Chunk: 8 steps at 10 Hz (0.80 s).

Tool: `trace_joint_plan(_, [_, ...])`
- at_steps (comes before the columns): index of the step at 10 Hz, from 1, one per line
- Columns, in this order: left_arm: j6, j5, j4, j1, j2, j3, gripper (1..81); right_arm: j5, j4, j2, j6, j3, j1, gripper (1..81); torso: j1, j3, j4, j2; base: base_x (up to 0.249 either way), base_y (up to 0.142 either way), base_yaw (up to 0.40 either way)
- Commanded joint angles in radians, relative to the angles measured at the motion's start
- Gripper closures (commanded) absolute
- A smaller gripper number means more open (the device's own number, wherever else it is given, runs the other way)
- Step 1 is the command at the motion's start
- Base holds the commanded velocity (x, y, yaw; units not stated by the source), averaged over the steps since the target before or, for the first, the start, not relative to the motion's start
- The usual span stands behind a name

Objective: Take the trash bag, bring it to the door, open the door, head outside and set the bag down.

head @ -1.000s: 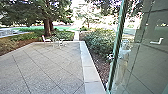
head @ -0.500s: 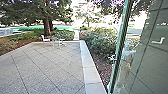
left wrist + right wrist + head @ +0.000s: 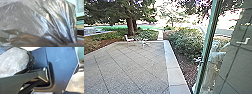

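Right up near the robot's left wrist, that trash bag looks light, soft and slippery; I'd grab its gathered folds. Can't tell how either claw stands.

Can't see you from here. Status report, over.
Grippers: state unclear. Shiny translucent plastic trash bag close at left wrist. Grey paved patio ahead; my pale reflection in green-edged glass panel, off to the right.

I face a paved yard.
Beyond it, a tree; right of it, shrubs and a glass pane.
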Motion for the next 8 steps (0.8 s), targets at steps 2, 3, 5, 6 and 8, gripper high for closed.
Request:
trace_joint_plan(2, [0.006,0.065,0.001,-0.045,-0.003,0.004,81.1,-0.059,-0.011,0.020,-0.015,0.019,0.039,1.0,0.000,0.000,0.000,0.000,0.126,0.000,0.000])
trace_joint_plan(3, [0.006,0.065,0.001,-0.045,-0.003,0.004,81.1,-0.059,-0.011,0.020,-0.015,0.019,0.039,1.0,0.000,0.000,0.000,0.000,0.126,0.065,0.000])
trace_joint_plan(5, [0.006,0.065,0.001,-0.045,-0.003,0.004,81.1,-0.059,-0.011,0.022,-0.015,0.019,0.039,1.0,0.000,0.000,0.000,0.000,0.126,0.077,0.000])
trace_joint_plan(6, [0.006,0.065,0.001,-0.045,-0.003,0.004,81.1,-0.059,-0.011,0.022,-0.015,0.019,0.039,1.0,0.000,0.000,0.000,0.000,0.126,0.078,0.000])
trace_joint_plan(8, [0.006,0.065,0.001,-0.045,-0.003,0.004,81.1,-0.059,-0.011,0.022,-0.015,0.019,0.039,1.0,0.001,0.000,0.000,0.000,0.126,0.078,0.000])
